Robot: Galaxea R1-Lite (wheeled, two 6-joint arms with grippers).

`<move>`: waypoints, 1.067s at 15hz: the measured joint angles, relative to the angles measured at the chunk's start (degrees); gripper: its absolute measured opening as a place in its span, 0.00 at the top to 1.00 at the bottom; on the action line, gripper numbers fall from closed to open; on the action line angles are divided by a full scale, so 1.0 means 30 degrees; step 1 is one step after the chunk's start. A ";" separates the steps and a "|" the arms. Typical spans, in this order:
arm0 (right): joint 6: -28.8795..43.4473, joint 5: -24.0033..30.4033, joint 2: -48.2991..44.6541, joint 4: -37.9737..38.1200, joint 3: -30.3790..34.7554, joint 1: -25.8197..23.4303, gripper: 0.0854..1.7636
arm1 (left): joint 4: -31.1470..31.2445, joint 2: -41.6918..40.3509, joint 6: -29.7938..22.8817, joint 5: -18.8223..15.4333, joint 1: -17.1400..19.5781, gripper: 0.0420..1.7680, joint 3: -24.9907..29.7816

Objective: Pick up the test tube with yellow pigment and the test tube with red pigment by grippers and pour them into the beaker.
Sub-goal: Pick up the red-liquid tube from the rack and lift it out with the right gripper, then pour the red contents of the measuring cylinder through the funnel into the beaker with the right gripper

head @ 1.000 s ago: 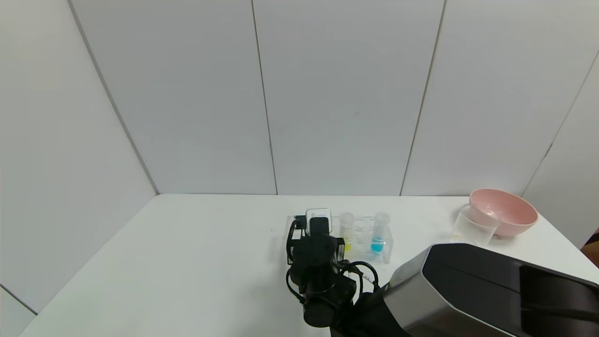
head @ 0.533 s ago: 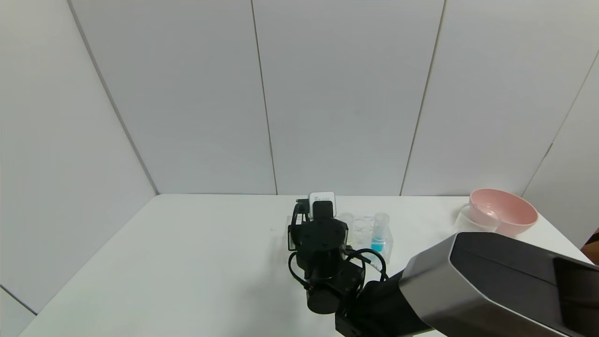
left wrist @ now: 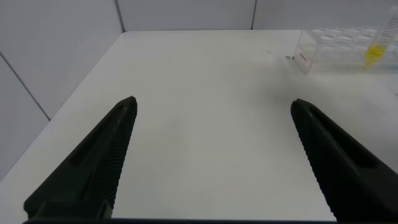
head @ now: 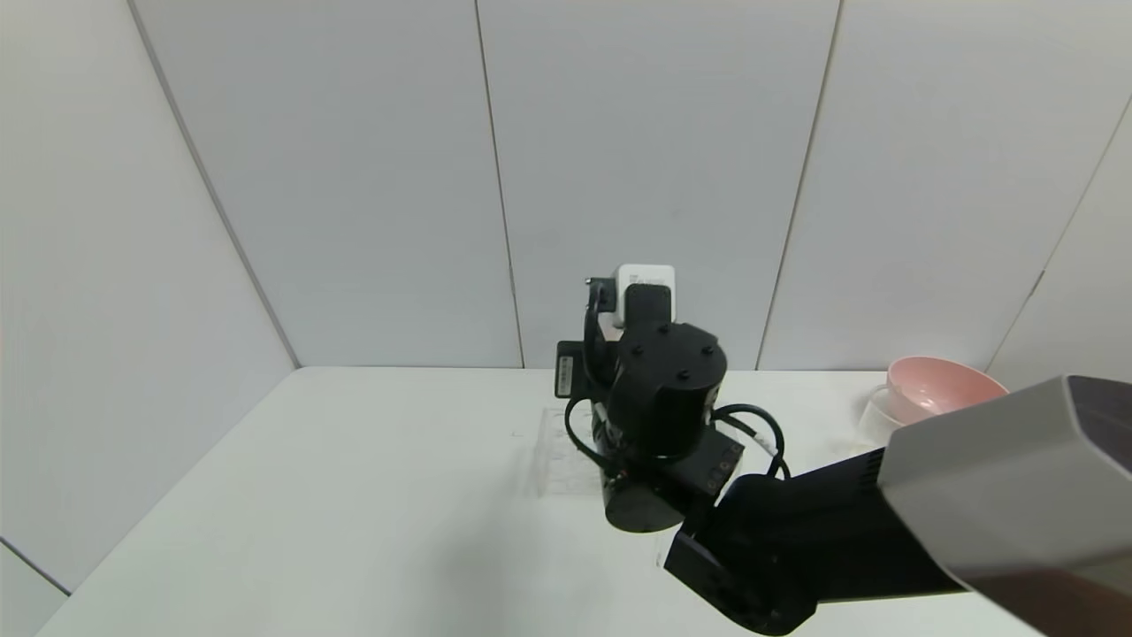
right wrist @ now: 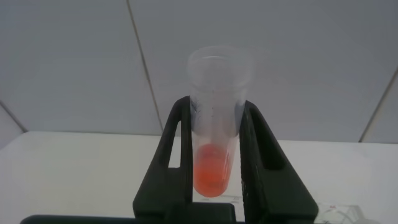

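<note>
Presently, the white counter (head: 354,495) fills the lower half of the head view, with the right arm rising across its centre and lower right. The pink bowl (head: 942,394) sits at the right edge, and the beaker (head: 875,418) shows just in front of it, touching or nearly so; only its left rim is clear of the arm. The clear tube rack (head: 562,451) stands at centre, mostly hidden behind the wrist.

Right claw (right wrist: 214,158): clenched on the test tube with red pigment (right wrist: 214,140), held upright, mouth up, red liquid pooled in the lower end between the fingers (right wrist: 177,155). From the head view the tube itself is hidden by the wrist.

Left claw (left wrist: 211,155): released, spread wide, well above bare counter; parked. The test tube with yellow pigment (left wrist: 375,53) stands in the rack, upper right of the left wrist view.

Step in hand, as judged: carry the red tube right toward the beaker. To do it well, keep the tube vertical in transit, clear the rack, bring the mouth over the beaker rim and not the bowl, then tilt slowly.
</note>
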 joint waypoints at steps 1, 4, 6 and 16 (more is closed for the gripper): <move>-0.0337 -0.0016 -0.0634 -0.0037 0.0199 -0.0358 0.75 | 0.0000 0.0000 0.0008 0.0000 0.0000 0.00 0.0000; -0.1284 0.0532 -0.2934 -0.0045 0.1365 -0.1837 0.75 | 0.0000 0.0000 0.0000 0.0000 0.0000 0.00 0.0000; -0.1694 0.2044 -0.4547 0.0004 0.2784 -0.3304 0.75 | 0.0000 0.0000 0.0000 0.0000 0.0000 0.00 0.0000; -0.0670 1.0159 -0.9789 -0.0142 1.0232 -1.4405 0.75 | 0.0000 0.0000 0.0000 0.0000 0.0008 0.00 0.0000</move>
